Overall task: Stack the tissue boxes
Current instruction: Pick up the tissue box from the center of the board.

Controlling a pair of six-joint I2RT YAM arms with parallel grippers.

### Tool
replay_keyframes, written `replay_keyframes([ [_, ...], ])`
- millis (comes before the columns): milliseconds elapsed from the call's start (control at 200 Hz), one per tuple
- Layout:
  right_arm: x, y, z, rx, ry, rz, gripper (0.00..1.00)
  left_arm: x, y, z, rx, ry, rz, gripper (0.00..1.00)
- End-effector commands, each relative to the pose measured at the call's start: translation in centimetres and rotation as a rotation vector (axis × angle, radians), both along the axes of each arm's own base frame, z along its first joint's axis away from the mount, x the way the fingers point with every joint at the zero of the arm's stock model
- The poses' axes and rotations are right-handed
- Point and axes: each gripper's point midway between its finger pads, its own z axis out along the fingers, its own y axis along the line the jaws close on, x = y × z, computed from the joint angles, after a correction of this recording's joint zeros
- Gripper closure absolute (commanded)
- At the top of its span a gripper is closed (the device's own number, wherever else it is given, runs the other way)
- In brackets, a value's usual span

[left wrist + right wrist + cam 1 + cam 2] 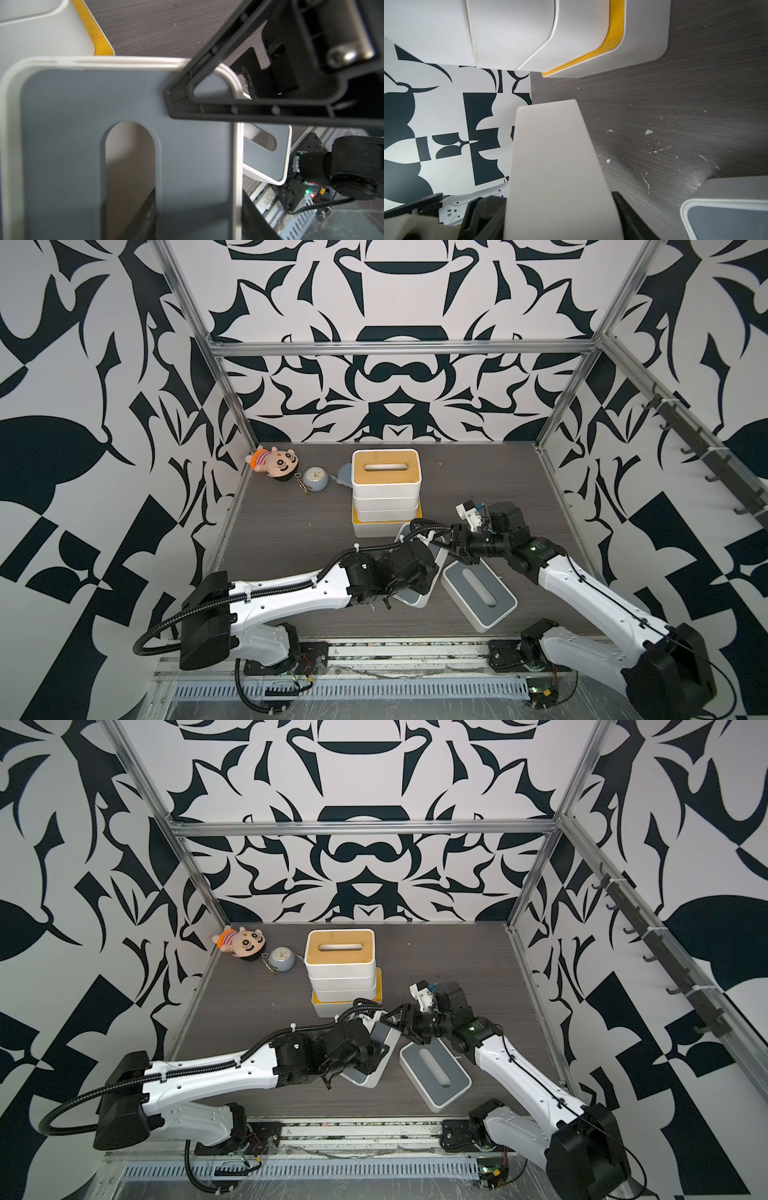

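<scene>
While the left gripper (392, 593) was clamped tight on the near end of the held box (62, 145), grey-lidded and tilted, one finger apparently down through the slot, that pinch looked thin. The likely risk was the box pivoting or slipping out if lifted by one end. It sat front-centre over the table (291, 551), its far corner near the yellow box (374, 530) at the base of the stack (386, 491). A swing upward could clip that base and shift everything on it. The stack showed four boxes, and the upper three looked off-centre on the yellow lid, so a hard set-down might tip it.

The right gripper (451, 548) had its jaws either side of the held box's far wall; couldn't tell if they had closed on it. An uneven squeeze from the two arms could twist the box. Its lower finger hung well above the loose box (480, 591), which lay flat to the right and could get nudged on the way down. The left arm's cable (428, 524) ran just beside the right gripper: snag risk.

Hidden:
- Plush (274, 462) and clock (315, 479) were clear at back left; pouch (344, 472) was mostly behind the stack.
- Middle lids in the stack were covered, colours unknown.
- Left fingers were buried under the wrist in both top views; the left wrist view gave only dark blurs.
- Whether the held box touched the table was unclear.
- Right pads were blocked by the white wall in the right wrist view.
</scene>
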Motion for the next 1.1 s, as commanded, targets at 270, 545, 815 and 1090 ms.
replay_keyframes([
  [270, 0.8, -0.8, 2.1, 0.020, -0.077, -0.044, 0.62, -0.1, -0.4, 1.7, -0.030, -0.035, -0.020, 0.44],
  [545, 0.8, -2.6, 2.3, -0.032, -0.087, -0.090, 0.67, 0.1, 1.5, 1.7, 0.026, -0.033, 0.024, 0.23],
  [815, -0.5, -4.8, 2.7, -0.086, -0.099, -0.120, 0.69, -0.6, 2.8, 5.0, -0.080, -0.032, 0.035, 0.16],
  [1090, -1.8, -7.6, 5.6, -0.179, -0.126, -0.171, 0.70, 0.2, 4.7, 10.5, -0.149, -0.138, 0.068, 0.08],
])
